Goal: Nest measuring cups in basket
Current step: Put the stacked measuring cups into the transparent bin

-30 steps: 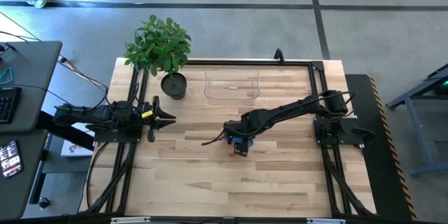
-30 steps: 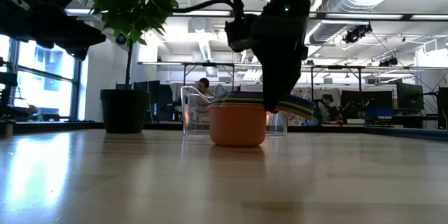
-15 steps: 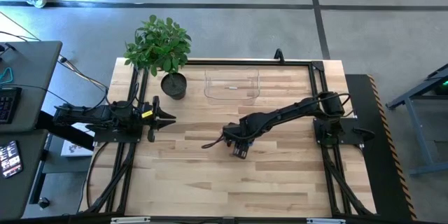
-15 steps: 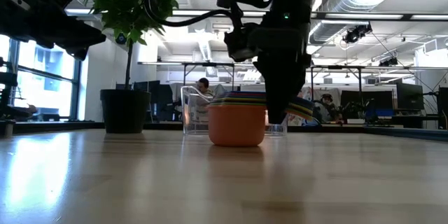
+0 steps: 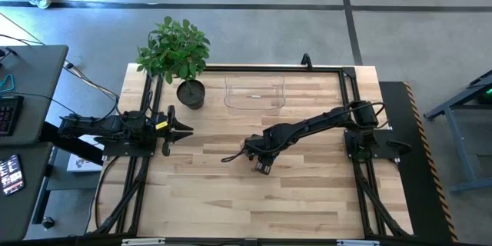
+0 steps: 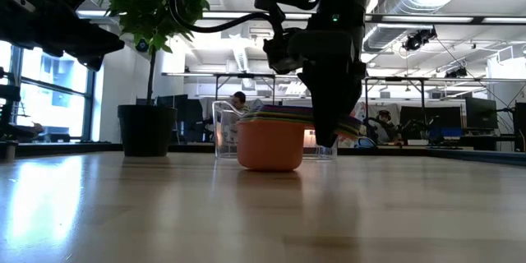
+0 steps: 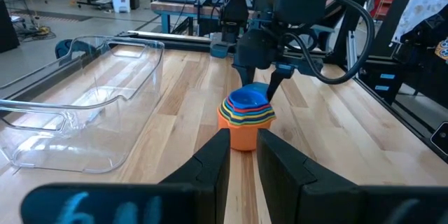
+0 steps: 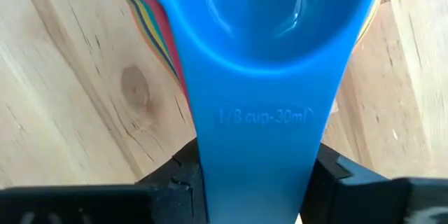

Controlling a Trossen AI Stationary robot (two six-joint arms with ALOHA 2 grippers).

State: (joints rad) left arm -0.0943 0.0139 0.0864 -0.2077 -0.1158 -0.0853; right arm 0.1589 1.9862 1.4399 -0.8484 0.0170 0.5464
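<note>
measuring cups: seven small plastic scoop cups [image 7: 246, 117] are seen stacked one inside another, the orange one outermost at the bottom and the blue one on top, standing on the bare wooden table [image 5: 231, 192] near its middle.
done so far: the nesting itself looks finished, judged from the single tidy stack.
left to do: the stack is not yet in the basket, so carrying it there appears to remain.
basket: a clear rectangular plastic tray with low walls [image 7: 84, 105] lies empty toward the far edge, well apart from the stack.
right gripper: the right gripper [image 8: 255, 175] is placed at the stack's handles, its dark fingers flanking the flat blue handle; whether they press it cannot be told.
left gripper: the left gripper [image 7: 241, 157] waits at the table's left side, fingers slightly apart, holding nothing.
materials: cups are smooth glossy plastic, rounded bowls with flat fanned handles, raised lettering on the blue one; the tabletop is pale planked wood; a dark round plant pot [image 5: 190, 93] with a leafy plant stands beside the tray.
</note>
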